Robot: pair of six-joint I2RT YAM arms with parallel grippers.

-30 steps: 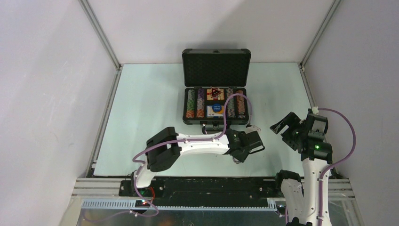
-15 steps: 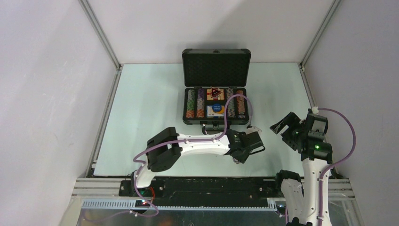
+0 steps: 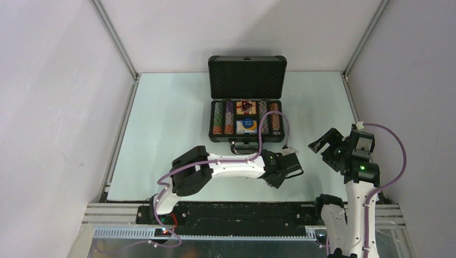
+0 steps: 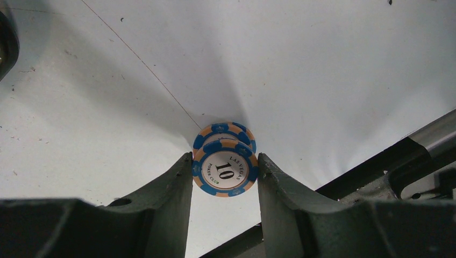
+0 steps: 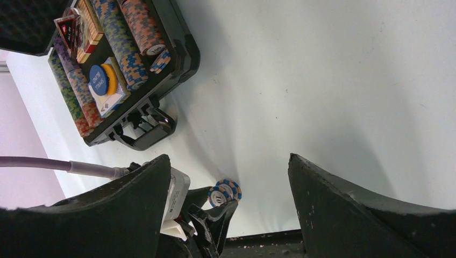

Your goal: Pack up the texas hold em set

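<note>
My left gripper (image 4: pixel 225 158) is shut on a short stack of blue-and-orange poker chips (image 4: pixel 225 171), the top one marked 10. It holds them just above the table near the front edge. The top view shows this gripper (image 3: pixel 278 179) pointing down in front of the open briefcase (image 3: pixel 211 115). Rows of striped chips (image 3: pixel 218 118), a red card box (image 3: pixel 246 106) and a round blue button (image 3: pixel 247 124) lie inside the case. My right gripper (image 5: pixel 229 161) stands open and empty to the right, and its view shows the held chips (image 5: pixel 226 192) below.
The briefcase lid (image 3: pixel 247 69) stands upright at the back. The case's handle (image 5: pixel 141 124) faces the arms. A purple cable (image 3: pixel 261 126) loops from the left wrist over the case's front. Grey walls close in the table on three sides.
The left arm has shifted slightly, its elbow moving right and toward the front. The right arm has stayed still.
</note>
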